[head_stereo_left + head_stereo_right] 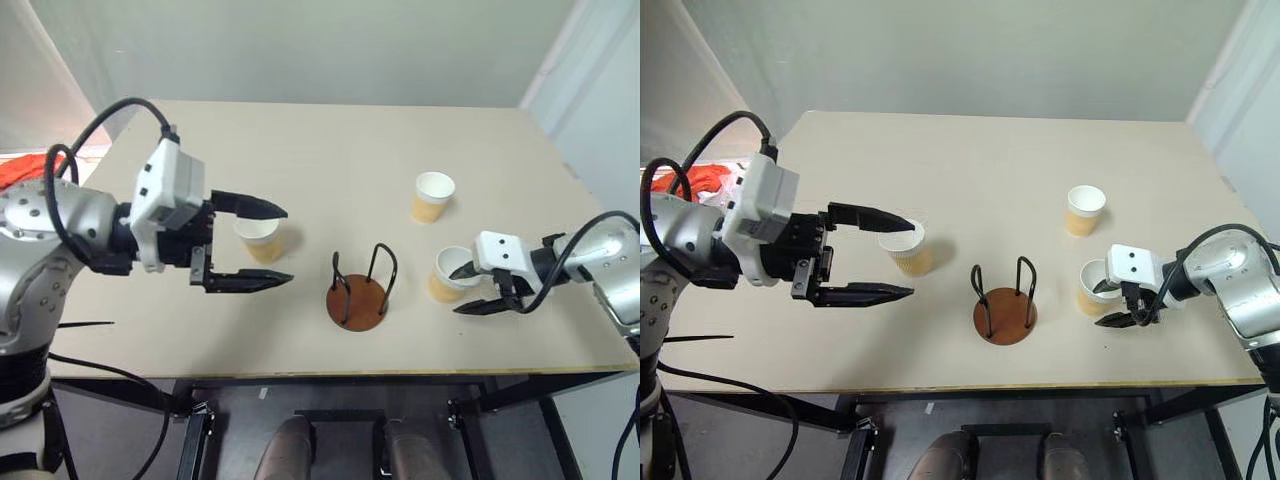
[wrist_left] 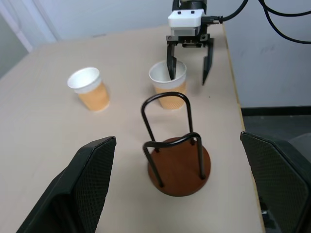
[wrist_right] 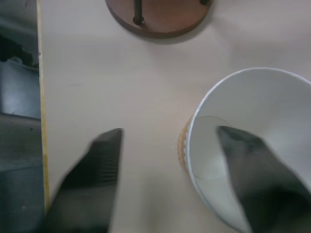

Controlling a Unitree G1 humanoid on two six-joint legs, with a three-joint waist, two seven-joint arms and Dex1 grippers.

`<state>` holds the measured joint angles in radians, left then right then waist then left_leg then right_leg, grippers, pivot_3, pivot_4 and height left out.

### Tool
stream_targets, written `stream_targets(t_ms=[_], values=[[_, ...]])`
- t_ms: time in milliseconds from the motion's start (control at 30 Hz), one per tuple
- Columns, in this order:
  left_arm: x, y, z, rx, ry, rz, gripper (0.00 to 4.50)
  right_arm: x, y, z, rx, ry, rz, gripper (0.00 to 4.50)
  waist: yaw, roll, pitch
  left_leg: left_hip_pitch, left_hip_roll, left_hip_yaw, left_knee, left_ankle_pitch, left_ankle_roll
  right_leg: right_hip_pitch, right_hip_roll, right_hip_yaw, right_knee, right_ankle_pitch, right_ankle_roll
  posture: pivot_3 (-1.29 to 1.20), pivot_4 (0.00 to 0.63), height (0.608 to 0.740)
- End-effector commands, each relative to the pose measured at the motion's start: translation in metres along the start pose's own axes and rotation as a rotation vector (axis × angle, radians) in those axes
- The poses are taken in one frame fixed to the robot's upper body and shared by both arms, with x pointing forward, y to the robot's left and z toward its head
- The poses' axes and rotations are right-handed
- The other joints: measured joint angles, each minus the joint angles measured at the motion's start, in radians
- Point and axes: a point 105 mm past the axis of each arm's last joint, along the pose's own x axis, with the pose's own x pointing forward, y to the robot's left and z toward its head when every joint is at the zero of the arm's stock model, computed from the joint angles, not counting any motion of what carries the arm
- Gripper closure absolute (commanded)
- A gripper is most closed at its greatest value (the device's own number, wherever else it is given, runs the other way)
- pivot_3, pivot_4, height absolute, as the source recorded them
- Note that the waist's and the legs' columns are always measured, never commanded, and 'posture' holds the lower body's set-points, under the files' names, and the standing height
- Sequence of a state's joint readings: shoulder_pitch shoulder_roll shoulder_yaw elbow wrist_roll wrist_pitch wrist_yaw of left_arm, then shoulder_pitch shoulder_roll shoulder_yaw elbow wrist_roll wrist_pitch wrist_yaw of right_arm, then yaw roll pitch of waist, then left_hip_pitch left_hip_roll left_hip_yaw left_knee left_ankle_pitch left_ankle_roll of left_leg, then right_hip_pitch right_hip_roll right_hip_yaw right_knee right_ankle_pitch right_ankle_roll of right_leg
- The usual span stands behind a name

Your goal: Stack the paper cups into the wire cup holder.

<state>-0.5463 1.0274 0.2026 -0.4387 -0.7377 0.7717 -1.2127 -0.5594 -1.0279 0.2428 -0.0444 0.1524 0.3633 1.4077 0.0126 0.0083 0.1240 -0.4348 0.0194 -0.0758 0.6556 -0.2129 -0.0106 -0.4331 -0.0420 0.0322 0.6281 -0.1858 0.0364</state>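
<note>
So the right gripper (image 1: 478, 290) has one black finger dipped inside the small yellow-orange paper cup with the white rim (image 1: 448, 274) and the other outside its wall. They're straddling the rim but not pinched yet, I'd say to lift it. Just beyond sits the empty black-wire cup holder on its reddish-brown disc (image 1: 360, 292). The left gripper (image 1: 262, 245) is spread wide, holding nothing, with a second cup (image 1: 260, 238) beside its fingers. The third cup (image 1: 433, 196) stands apart.

Cups (image 2: 168, 83): matt paper. Holder (image 2: 178, 162): glossy black wire, smooth reddish-brown wood-look base. Counter (image 1: 330, 150): matt beige laminate. End effector fingers (image 2: 92, 174): textured black plastic.
</note>
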Motion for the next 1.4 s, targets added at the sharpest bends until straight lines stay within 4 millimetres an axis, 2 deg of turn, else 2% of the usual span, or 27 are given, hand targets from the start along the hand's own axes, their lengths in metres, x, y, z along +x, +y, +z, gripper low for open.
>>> stream_targets(t_ms=[33, 200, 233, 333, 500, 567, 633, 733, 833, 967, 1167, 1333, 1400], values=[[-0.005, 0.000, 0.005, 0.019, 0.002, 0.037, 0.00, -0.007, -0.008, 0.008, -0.058, 0.001, -0.024, 2.54, -0.002, 0.000, 0.000, 0.000, 0.000, 0.000, 0.000, 0.000, 0.000, 0.000, 0.000, 0.000, 0.000, 0.000, 0.000, 0.00, 0.150, 0.740], [-0.007, 0.006, -0.002, -0.001, 0.009, 0.069, 0.00, -0.009, -0.017, 0.013, -0.084, -0.008, -0.044, 4.35, -0.004, 0.000, 0.000, 0.000, 0.000, 0.000, -0.001, 0.000, 0.000, -0.001, 0.000, 0.000, 0.000, 0.000, -0.002, 0.00, 0.150, 0.740], [-0.007, 0.007, -0.003, -0.003, 0.011, 0.072, 0.00, -0.012, -0.019, 0.016, -0.089, -0.014, -0.050, 4.47, -0.004, 0.000, 0.000, 0.000, 0.000, 0.000, -0.001, 0.000, 0.000, -0.001, 0.000, 0.000, 0.000, 0.000, -0.002, 0.00, 0.150, 0.740], [-0.009, 0.009, -0.004, -0.002, 0.014, 0.084, 0.00, -0.025, -0.023, 0.029, -0.115, -0.052, -0.054, 4.47, -0.004, 0.000, 0.000, 0.000, 0.000, 0.000, -0.001, 0.000, -0.001, -0.001, 0.000, 0.000, 0.000, -0.001, -0.003, 0.00, 0.150, 0.740], [-0.027, 0.023, -0.002, 0.029, 0.041, 0.157, 0.00, -0.080, -0.028, 0.096, -0.284, -0.254, -0.034, 4.47, -0.006, 0.001, 0.000, -0.001, 0.000, 0.001, -0.006, 0.001, -0.004, -0.006, 0.000, 0.000, 0.001, -0.001, -0.004, 0.00, 0.150, 0.740], [-0.030, 0.023, 0.000, 0.039, 0.042, 0.149, 0.00, -0.093, -0.028, 0.128, -0.386, -0.335, -0.024, 4.47, -0.007, 0.001, 0.000, -0.001, 0.000, 0.001, -0.009, 0.002, -0.005, -0.008, 0.001, 0.001, 0.002, -0.002, -0.006, 0.00, 0.150, 0.740], [-0.030, 0.021, 0.001, 0.047, 0.038, 0.131, 0.00, -0.097, -0.024, 0.156, -0.473, -0.401, 0.018, 4.47, -0.009, 0.001, 0.000, -0.001, 0.001, 0.001, -0.012, 0.002, -0.005, -0.010, 0.001, 0.000, 0.003, -0.004, -0.010, 0.00, 0.150, 0.740], [-0.027, 0.016, 0.000, 0.050, 0.038, 0.093, 0.00, -0.082, -0.014, 0.183, -0.583, -0.439, 0.124, 4.47, -0.011, -0.001, -0.001, 0.000, 0.003, 0.001, -0.016, 0.003, -0.006, -0.011, 0.002, -0.001, 0.006, -0.009, -0.018, 0.00, 0.150, 0.740], [-0.025, 0.012, -0.002, 0.049, 0.042, 0.087, 0.00, -0.055, -0.009, 0.183, -0.645, -0.385, 0.210, 4.47, -0.014, -0.001, -0.001, 0.001, 0.005, 0.001, -0.016, 0.002, -0.007, -0.013, 0.003, -0.003, 0.010, -0.011, -0.022, 0.00, 0.150, 0.740], [-0.029, 0.008, -0.003, 0.034, 0.049, 0.107, 0.00, -0.036, -0.006, 0.170, -0.661, -0.324, 0.264, 4.47, -0.009, -0.001, 0.000, 0.000, 0.005, 0.000, -0.016, 0.002, -0.008, -0.016, 0.002, -0.004, 0.016, -0.013, -0.024, 0.00, 0.150, 0.740], [-0.029, 0.003, -0.005, 0.024, 0.052, 0.124, 0.00, -0.027, -0.001, 0.164, -0.683, -0.301, 0.314, 4.47, -0.013, -0.001, 0.000, 0.000, 0.006, 0.001, -0.016, 0.002, -0.009, -0.015, 0.002, -0.004, 0.017, -0.014, -0.026, 0.00, 0.150, 0.740], [-0.029, 0.001, -0.007, 0.016, 0.061, 0.140, 0.00, -0.016, -0.009, 0.163, -0.710, -0.266, 0.288, 4.47, -0.018, -0.002, 0.000, 0.002, 0.008, 0.001, -0.015, 0.002, -0.009, -0.015, 0.003, -0.004, 0.018, -0.013, -0.027, 0.00, 0.150, 0.740], [-0.029, 0.001, -0.007, 0.016, 0.062, 0.148, 0.00, -0.014, -0.010, 0.161, -0.703, -0.255, 0.289, 4.05, -0.018, -0.002, 0.000, 0.002, 0.009, 0.001, -0.015, 0.003, -0.010, -0.015, 0.003, -0.004, 0.018, -0.012, -0.029, 0.00, 0.150, 0.740]])
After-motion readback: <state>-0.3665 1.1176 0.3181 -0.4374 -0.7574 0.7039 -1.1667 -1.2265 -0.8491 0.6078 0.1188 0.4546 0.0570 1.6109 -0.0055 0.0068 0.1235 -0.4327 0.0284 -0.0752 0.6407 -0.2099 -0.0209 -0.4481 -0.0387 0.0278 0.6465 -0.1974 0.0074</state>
